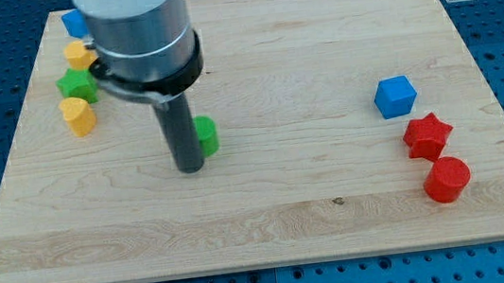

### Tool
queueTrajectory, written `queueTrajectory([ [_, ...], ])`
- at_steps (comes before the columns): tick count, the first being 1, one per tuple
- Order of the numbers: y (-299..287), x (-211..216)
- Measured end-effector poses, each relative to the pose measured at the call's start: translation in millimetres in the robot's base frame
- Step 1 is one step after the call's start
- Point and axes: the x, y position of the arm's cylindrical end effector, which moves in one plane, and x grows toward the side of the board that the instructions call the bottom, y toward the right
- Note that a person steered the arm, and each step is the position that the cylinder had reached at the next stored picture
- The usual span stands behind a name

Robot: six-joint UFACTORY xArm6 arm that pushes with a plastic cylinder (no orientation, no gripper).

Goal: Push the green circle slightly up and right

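Note:
The green circle [207, 135] lies left of the board's middle, partly hidden behind the dark rod. My tip [190, 168] rests on the board just left of and slightly below the green circle, touching or nearly touching it. The arm's grey body covers the top left part of the view.
A blue block [75, 23], a yellow block [79, 55], a green star [77, 84] and a yellow block [79, 115] cluster at the view's upper left. A blue cube [394, 97], a red star [427, 135] and a red circle [447, 179] sit at the right. The wooden board [337, 217] lies on a blue perforated table.

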Motion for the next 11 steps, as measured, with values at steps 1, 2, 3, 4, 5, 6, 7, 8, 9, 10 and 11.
queueTrajectory([
  [1,-10.1,-2.9],
  [2,-19.2,-0.1],
  [3,-17.3,-0.1],
  [4,-7.2,-3.7],
  [5,6.2,-5.6],
  [6,11.2,-19.8],
  [7,19.1,-43.6],
  [8,0.0,-63.0],
  [9,4.3,-82.4],
  [10,51.1,-72.8],
  [11,72.7,-68.4],
])
